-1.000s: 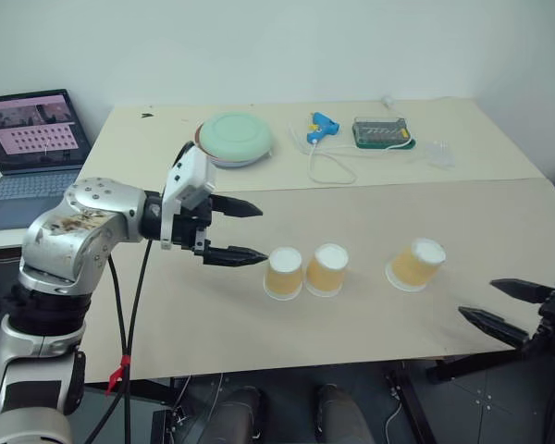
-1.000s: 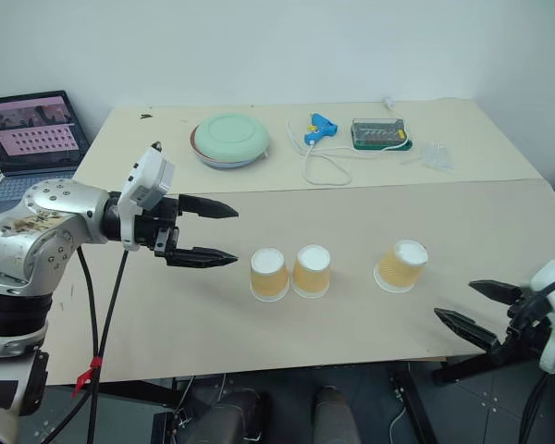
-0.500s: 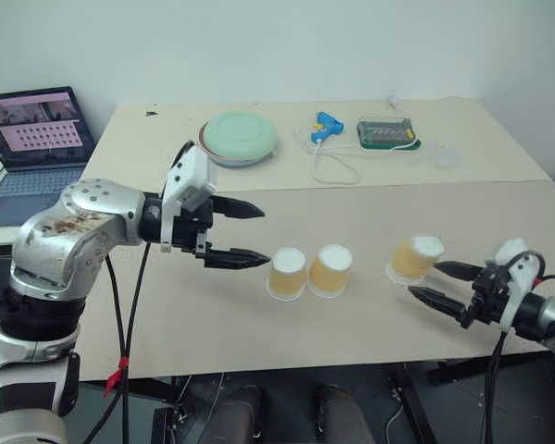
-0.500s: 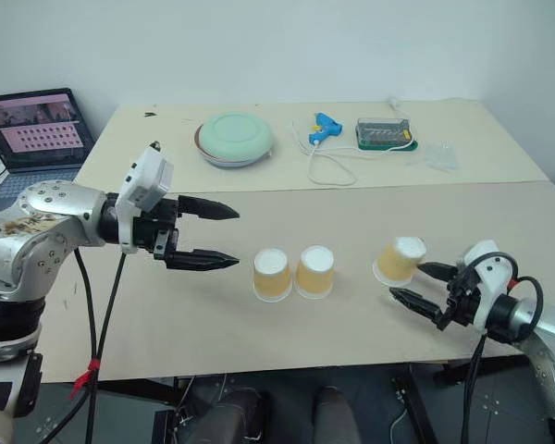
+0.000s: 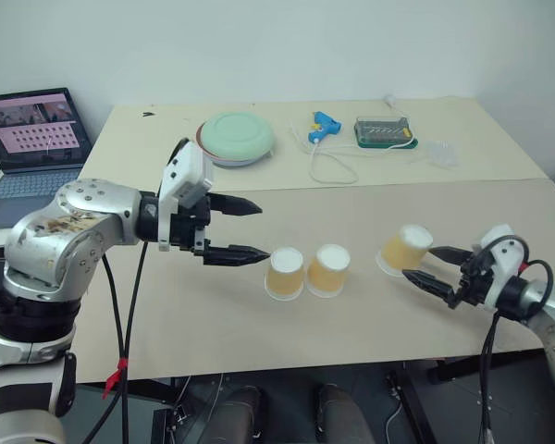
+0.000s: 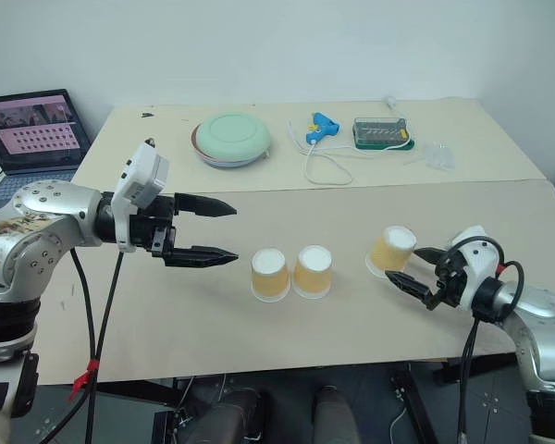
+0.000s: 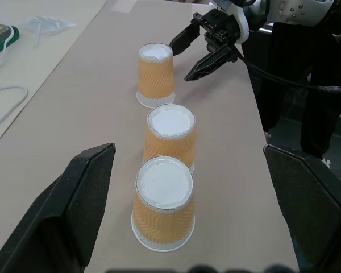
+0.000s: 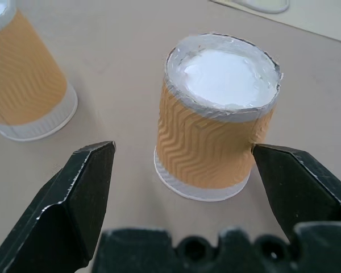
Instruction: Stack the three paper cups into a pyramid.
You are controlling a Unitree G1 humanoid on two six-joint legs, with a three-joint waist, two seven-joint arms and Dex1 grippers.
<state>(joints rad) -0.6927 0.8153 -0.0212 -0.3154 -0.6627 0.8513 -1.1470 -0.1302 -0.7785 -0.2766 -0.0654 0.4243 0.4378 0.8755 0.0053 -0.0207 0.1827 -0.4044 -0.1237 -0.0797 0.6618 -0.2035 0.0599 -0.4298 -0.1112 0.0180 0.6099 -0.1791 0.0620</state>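
Beige table (image 5: 499, 199), near edge: my right gripper (image 5: 429, 265) wide, straddling lone cup (image 5: 402, 250); left gripper (image 5: 245, 228) wide. Light, crushable; I'd pinch mid-wall gently.

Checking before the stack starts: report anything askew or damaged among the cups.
The right-hand cup stands upright, like the other two cups. Its base rim looks ragged. The open right pincer is beside it.
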